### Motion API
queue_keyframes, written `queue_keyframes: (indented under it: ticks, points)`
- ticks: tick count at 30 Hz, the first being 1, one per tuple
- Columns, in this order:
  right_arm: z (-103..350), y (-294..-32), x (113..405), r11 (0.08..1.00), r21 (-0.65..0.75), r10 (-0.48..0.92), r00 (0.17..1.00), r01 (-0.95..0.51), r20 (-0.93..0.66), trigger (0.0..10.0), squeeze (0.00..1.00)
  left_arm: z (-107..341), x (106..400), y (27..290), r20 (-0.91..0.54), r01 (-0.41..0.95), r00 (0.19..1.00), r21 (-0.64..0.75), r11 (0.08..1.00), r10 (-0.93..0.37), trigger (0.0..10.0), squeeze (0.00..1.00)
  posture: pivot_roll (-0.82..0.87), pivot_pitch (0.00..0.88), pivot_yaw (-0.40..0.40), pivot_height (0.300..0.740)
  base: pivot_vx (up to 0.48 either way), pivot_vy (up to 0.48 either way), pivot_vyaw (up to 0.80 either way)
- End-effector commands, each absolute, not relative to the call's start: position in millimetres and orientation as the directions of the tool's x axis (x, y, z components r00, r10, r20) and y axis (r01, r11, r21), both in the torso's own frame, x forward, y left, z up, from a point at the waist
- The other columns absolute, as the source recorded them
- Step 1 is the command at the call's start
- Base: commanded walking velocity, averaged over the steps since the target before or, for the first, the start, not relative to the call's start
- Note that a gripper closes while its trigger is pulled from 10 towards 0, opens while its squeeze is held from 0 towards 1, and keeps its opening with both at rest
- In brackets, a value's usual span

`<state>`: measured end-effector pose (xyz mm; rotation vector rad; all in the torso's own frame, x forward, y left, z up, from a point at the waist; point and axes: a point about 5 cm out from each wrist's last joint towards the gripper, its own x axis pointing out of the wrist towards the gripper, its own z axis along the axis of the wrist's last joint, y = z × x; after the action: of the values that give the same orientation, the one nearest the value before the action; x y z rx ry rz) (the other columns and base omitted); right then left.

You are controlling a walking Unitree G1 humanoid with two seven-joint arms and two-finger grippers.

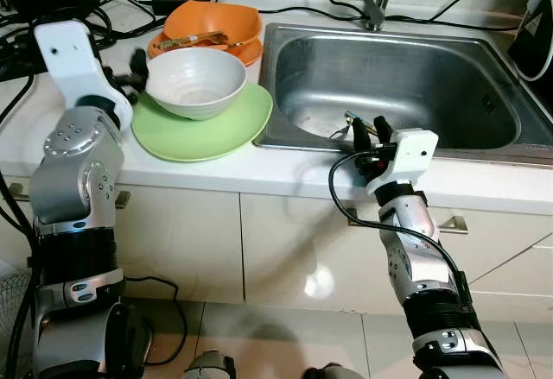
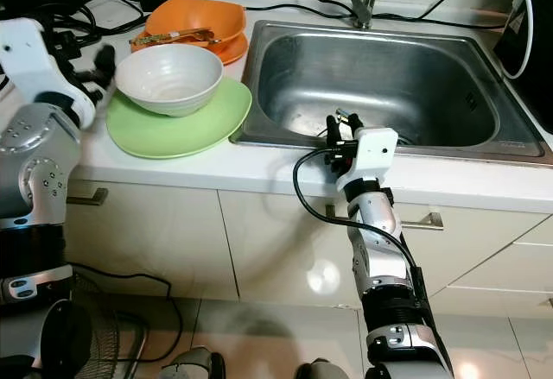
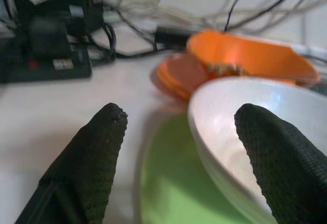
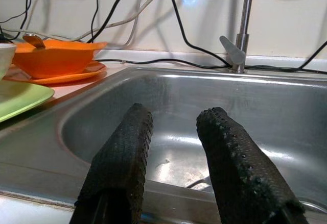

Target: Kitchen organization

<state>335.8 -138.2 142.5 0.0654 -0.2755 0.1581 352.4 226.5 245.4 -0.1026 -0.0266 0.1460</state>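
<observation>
The white table (image 1: 285, 176) carries a stainless steel sink (image 1: 484, 150) on the right and stacked crockery on the left.

A white bowl (image 1: 197, 81) sits upright on a green plate (image 1: 207, 133). The plate lies near the table's front edge, and its right rim reaches over the sink's left lip. Behind them, farther from the robot, an orange bowl (image 1: 216, 21) rests on an orange plate (image 1: 246, 53). A piece of cutlery (image 1: 192, 41) lies across the orange bowl; its type cannot be determined. Black cables (image 1: 78, 16) and dark electrical gear occupy the far left of the table. A tap (image 1: 377, 3) stands at the sink's far rim.

Left claw (image 3: 179, 132): wide open and holding nothing. It is raised above the table just left of the white bowl. In the left wrist view, one finger (image 3: 278, 152) lies in front of the bowl's rim and the other over bare table beside the green plate. Contact with the bowl cannot be confirmed.

Right claw (image 1: 370, 130): raised at the sink's near edge and pointing into the basin. Its fingers (image 4: 125, 157) stand moderately apart and grip nothing. A small metal item (image 1: 350, 120) lies on the sink floor just beyond the fingertips; it is too small to identify.

Cabinet doors (image 1: 181, 241) with metal handles front the table, above a pale tiled floor (image 1: 285, 336).
</observation>
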Motion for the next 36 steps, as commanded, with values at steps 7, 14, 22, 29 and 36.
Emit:
queue_keyframes:
  ticks: [7, 14, 22, 29, 36]
  points:
    - [141, -136, 337, 0.984, 0.056, 0.149, 0.954, -0.169, 0.262, 10.0, 0.00, 242, 363, 222, -0.063, -0.108, 0.993, -0.173, 0.979, 0.098, 10.0, 0.00, 0.07, 0.047, -0.007, 0.718, 0.000, 0.000, 0.00]
    - [142, -134, 338, 0.983, 0.059, 0.151, 0.953, -0.172, 0.263, 10.0, 0.00, 236, 362, 211, -0.127, -0.051, 0.992, -0.242, 0.969, 0.020, 10.0, 0.00, 0.07, 0.044, -0.003, 0.718, 0.000, 0.000, 0.00]
    - [142, -133, 339, 0.983, 0.064, 0.150, 0.954, -0.172, 0.261, 10.0, 0.00, 228, 360, 203, -0.193, 0.002, 0.979, -0.284, 0.959, -0.060, 10.0, 0.00, 0.07, 0.042, 0.002, 0.718, 0.000, 0.000, 0.00]
    - [141, -133, 339, 0.984, 0.065, 0.146, 0.955, -0.168, 0.259, 10.0, 0.00, 226, 360, 199, -0.214, 0.014, 0.972, -0.343, 0.939, -0.093, 10.0, 0.00, 0.07, 0.044, 0.003, 0.718, 0.000, 0.000, 0.00]
    - [141, -132, 339, 0.983, 0.067, 0.146, 0.955, -0.169, 0.257, 10.0, 0.00, 227, 358, 198, -0.193, 0.019, 0.977, -0.351, 0.936, -0.092, 0.0, 0.00, 0.07, 0.046, 0.003, 0.718, 0.000, 0.000, 0.00]
